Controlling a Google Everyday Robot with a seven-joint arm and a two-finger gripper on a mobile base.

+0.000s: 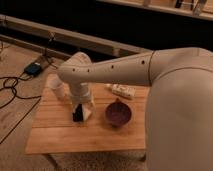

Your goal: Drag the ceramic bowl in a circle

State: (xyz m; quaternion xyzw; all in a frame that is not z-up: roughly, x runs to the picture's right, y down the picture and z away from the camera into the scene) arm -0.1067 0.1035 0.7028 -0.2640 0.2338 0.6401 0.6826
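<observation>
Jaws' spread? Can't tell. The gripper (79, 113) hangs well above the table near the ceramic bowl (118, 113), not touching. Best catch the rim squarely, then circle slowly.

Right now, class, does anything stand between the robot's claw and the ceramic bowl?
Nothing visible does. Only bare wooden table lies between the claw and the ceramic bowl beside it. The white cup and a white object lie farther back, off that line.
</observation>
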